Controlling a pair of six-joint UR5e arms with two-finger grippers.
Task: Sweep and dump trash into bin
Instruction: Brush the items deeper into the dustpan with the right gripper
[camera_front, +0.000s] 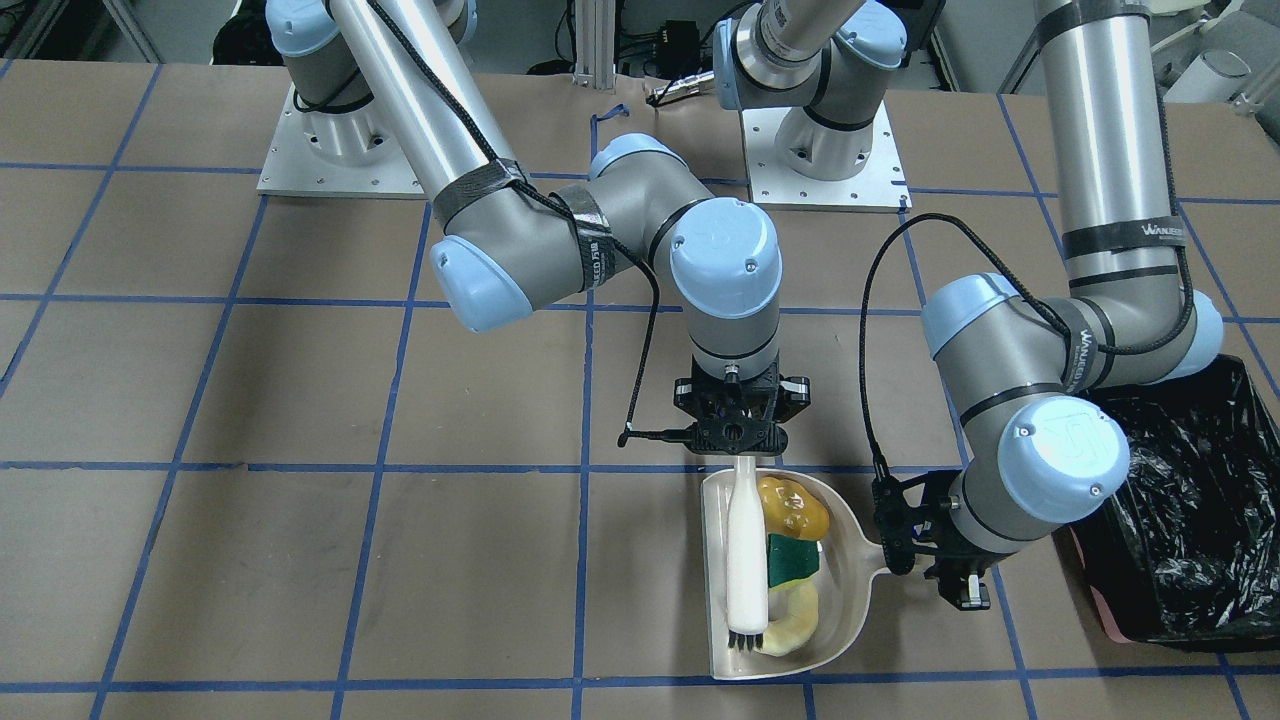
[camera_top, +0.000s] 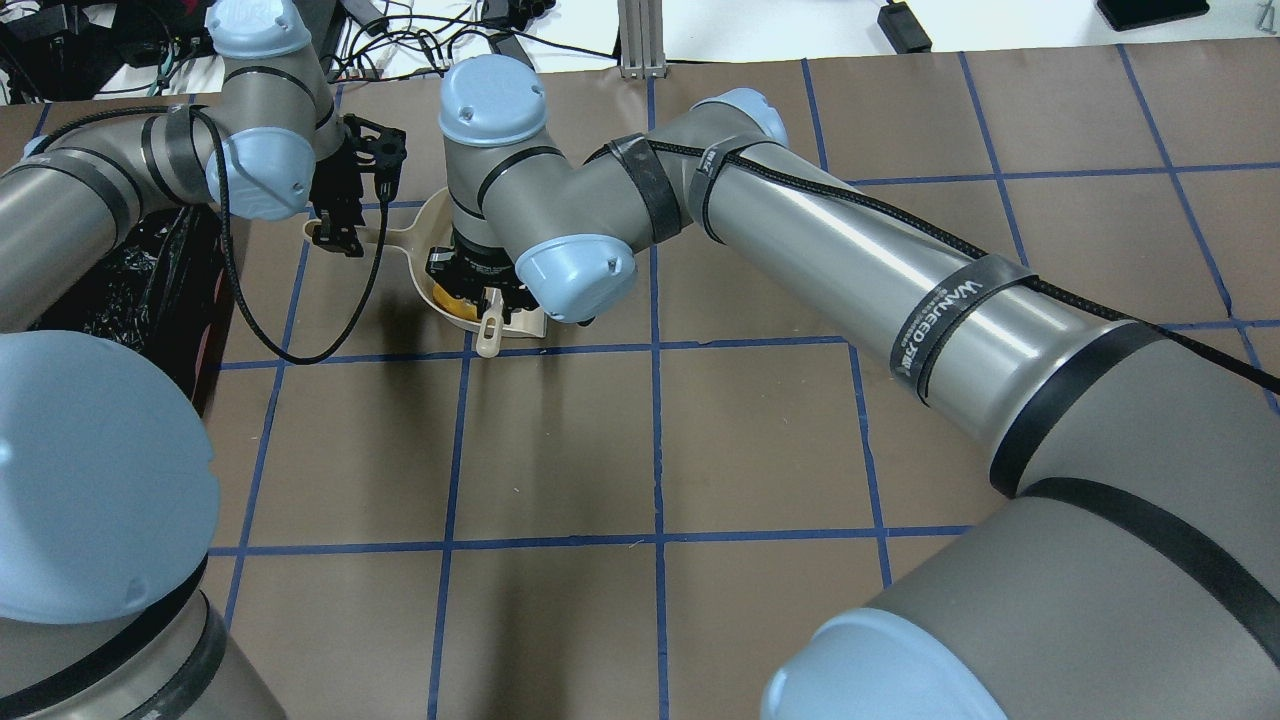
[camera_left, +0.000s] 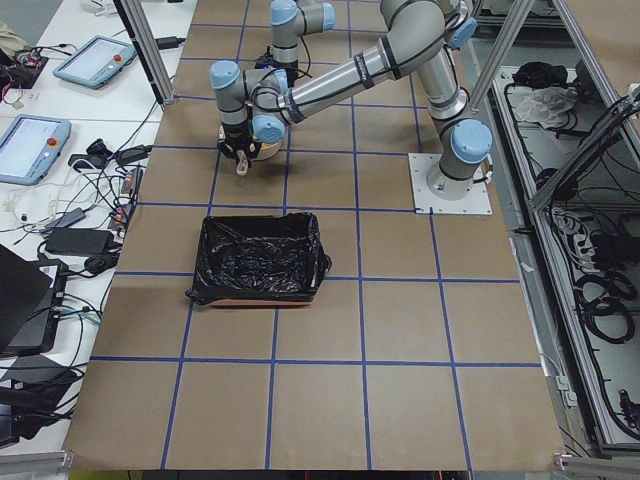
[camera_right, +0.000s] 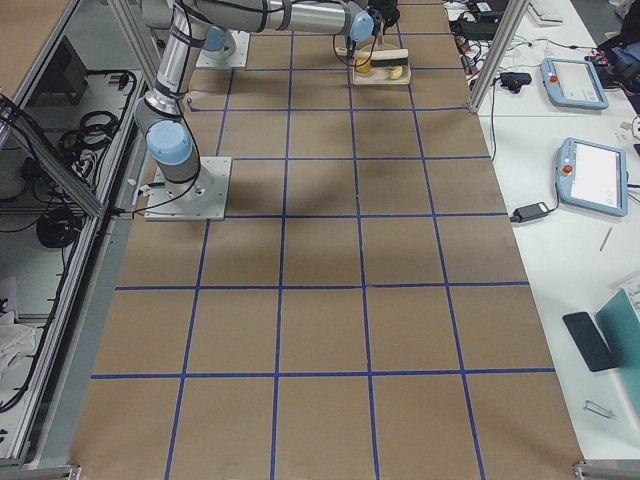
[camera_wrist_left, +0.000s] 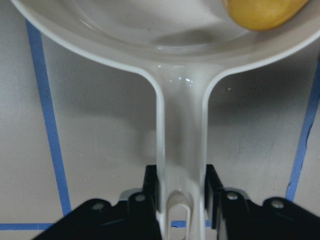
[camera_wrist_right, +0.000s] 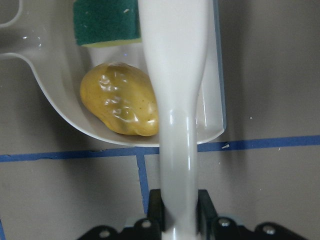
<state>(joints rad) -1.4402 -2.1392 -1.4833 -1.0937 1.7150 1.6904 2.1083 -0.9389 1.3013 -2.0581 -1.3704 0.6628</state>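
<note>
The trash lies in the beige dustpan (camera_front: 848, 565): a glossy potato-shaped lump (camera_front: 795, 505), a green-topped sponge (camera_front: 793, 560) and a pale melon slice (camera_front: 795, 622). My right gripper (camera_front: 742, 455) is shut on the handle of a white brush (camera_front: 747, 560), which lies along the pan with its black bristles by the melon slice. My left gripper (camera_wrist_left: 182, 195) is shut on the dustpan handle (camera_wrist_left: 182, 150). The dustpan is held above the table. The right wrist view shows the lump (camera_wrist_right: 120, 105) and sponge (camera_wrist_right: 105, 20) beside the brush handle (camera_wrist_right: 175, 75). The black-lined bin (camera_front: 1190, 520) stands just beyond my left arm.
The bin (camera_left: 260, 258) sits on the table's left side, one grid square from the dustpan (camera_top: 420, 225). Blue tape lines cross the brown tabletop. Both arm bases stand on white plates at the robot's edge. Monitors and cables lie off the table.
</note>
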